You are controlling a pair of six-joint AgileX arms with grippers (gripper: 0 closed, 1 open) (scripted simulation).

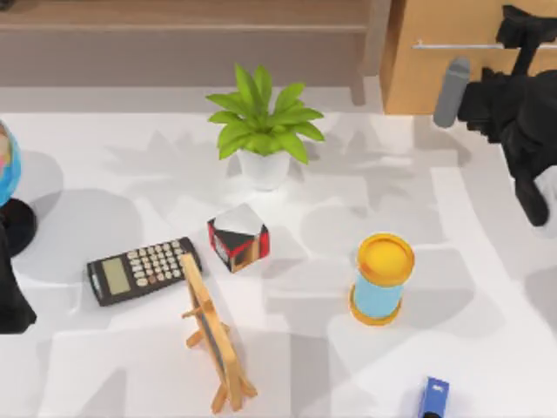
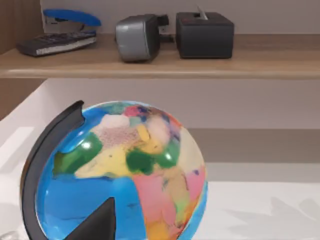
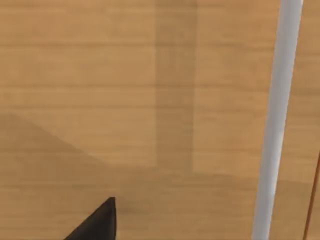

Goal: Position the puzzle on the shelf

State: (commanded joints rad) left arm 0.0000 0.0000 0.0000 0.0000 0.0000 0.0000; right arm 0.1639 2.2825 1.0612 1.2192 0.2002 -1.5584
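Note:
The puzzle is out of view. The shelf (image 1: 183, 26) is a long light brown board across the back of the table, with a wooden upright (image 1: 376, 43) at its right end. In the left wrist view the shelf (image 2: 270, 62) carries a blue stapler (image 2: 70, 19), a grey device (image 2: 137, 36) and a black box (image 2: 204, 34). My left arm (image 1: 10, 296) stands at the table's left edge, in front of a globe (image 2: 125, 175). My right gripper (image 1: 520, 35) is at the back right, close against the tan cabinet (image 3: 125, 100) with its silver bar handle (image 3: 277, 125).
On the white table stand a potted plant (image 1: 263, 131), a black calculator (image 1: 142, 270), a black, red and white cube (image 1: 238, 237), a wooden easel (image 1: 213, 335), a blue cylinder with a yellow lid (image 1: 381, 279) and a blue object (image 1: 432, 399) at the front edge.

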